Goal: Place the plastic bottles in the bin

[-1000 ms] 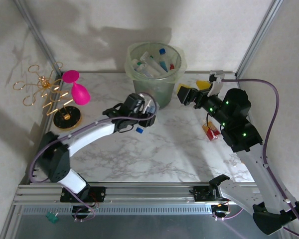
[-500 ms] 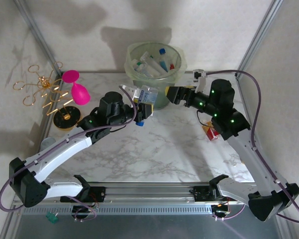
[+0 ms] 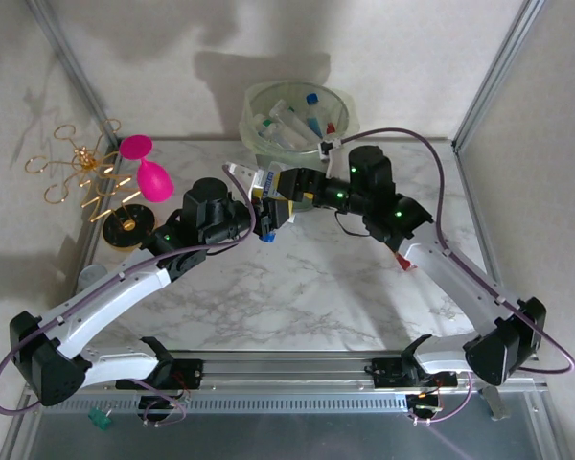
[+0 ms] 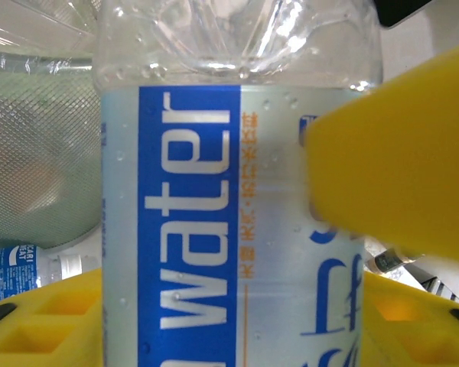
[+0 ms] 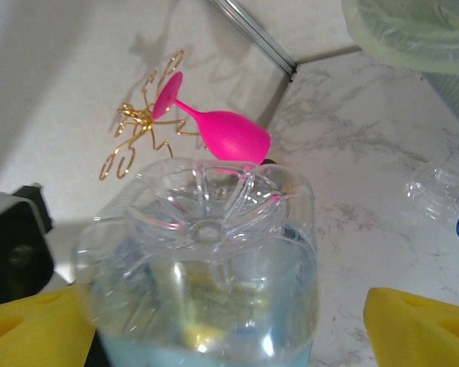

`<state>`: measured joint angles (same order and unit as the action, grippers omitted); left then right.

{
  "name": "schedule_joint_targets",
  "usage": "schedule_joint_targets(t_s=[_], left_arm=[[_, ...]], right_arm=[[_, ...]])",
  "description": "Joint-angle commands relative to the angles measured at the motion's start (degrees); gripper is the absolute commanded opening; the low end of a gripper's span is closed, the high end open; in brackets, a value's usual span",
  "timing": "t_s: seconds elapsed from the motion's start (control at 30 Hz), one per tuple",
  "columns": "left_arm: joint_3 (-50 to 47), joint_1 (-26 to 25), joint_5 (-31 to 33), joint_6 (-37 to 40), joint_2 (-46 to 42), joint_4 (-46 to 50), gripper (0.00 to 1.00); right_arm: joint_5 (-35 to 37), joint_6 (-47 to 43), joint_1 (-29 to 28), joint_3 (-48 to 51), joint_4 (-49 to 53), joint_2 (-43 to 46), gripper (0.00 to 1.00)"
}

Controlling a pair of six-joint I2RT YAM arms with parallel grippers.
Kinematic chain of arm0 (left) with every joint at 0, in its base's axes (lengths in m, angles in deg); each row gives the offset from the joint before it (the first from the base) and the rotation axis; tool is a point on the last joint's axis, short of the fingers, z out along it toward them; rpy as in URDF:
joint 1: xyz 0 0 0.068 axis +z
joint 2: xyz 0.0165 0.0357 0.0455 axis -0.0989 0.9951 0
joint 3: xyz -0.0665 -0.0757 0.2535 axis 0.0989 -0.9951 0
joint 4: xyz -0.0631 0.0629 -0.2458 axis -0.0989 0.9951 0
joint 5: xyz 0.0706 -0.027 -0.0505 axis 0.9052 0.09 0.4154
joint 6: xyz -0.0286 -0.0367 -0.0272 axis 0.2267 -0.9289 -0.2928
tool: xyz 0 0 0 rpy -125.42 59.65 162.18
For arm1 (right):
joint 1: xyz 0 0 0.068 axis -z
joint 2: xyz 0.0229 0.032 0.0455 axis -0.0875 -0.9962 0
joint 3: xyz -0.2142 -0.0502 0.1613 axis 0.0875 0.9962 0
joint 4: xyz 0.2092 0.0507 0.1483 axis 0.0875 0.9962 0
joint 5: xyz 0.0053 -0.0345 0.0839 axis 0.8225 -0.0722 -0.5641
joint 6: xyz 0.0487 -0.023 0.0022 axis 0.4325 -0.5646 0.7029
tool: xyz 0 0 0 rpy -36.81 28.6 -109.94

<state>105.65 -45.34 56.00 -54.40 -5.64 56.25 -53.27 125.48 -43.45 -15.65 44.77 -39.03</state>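
Jaws first: the left gripper (image 3: 264, 211) is pinching a clear bottle (image 4: 191, 229) crosswise at its blue label, with yellow pads clamped on either side. The right gripper (image 5: 226, 329) stands spread, a yellow pad on each side of that same bottle's base end and at least one of them short of the plastic. The bottle is held in the air just in front of the bin (image 3: 349, 107), not yet over its rim and well apart from the bottles (image 3: 297, 117) already lying inside. Its long axis is tilted, with the ribbed base pointing up toward the bin and the blue cap (image 3: 266, 236) pointing down and away from it. The right gripper therefore meets it end-on at the base, on the bin side of the left pads. Both arms reach about equally near the bin, but only the left has a grip. This looks like a handover in front of the bin. If so, the right jaws must close on the base end before the left lets go, or the bottle would likely fall to the table short of the bin
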Motion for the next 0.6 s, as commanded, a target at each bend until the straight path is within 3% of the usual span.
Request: schedule_joint_targets(t_s=[0.0, 0.1, 0.23, 0.4, 0.57], left_arm=[[-0.2, -0.4, -0.3, 1.4, -1.0, -0.5, 0.50], [0.5, -0.5, -0.7, 2.1, -0.5, 0.3, 0.52], [0.5, -0.6, -1.2, 2.2, -0.8, 0.5, 0.63], [1.7, -0.6, -1.8, 1.9, -1.6, 1.7, 0.83], [4.7, -0.6, 8.4, 3.0, -7.2, 4.8, 0.96]], right_arm=[[4.0, 1.0, -1.1, -2.7, -1.8, -1.1, 0.83], [6.3, 1.3, -1.0, -2.4, -1.9, -1.3, 0.68], [8.3, 1.4, -1.1, -2.5, -2.2, -1.3, 0.53], [9.7, 0.9, -1.1, -3.5, -2.3, -1.4, 0.52], [13.0, -1.7, 1.4, -9.0, 0.0, -3.3, 0.52]])
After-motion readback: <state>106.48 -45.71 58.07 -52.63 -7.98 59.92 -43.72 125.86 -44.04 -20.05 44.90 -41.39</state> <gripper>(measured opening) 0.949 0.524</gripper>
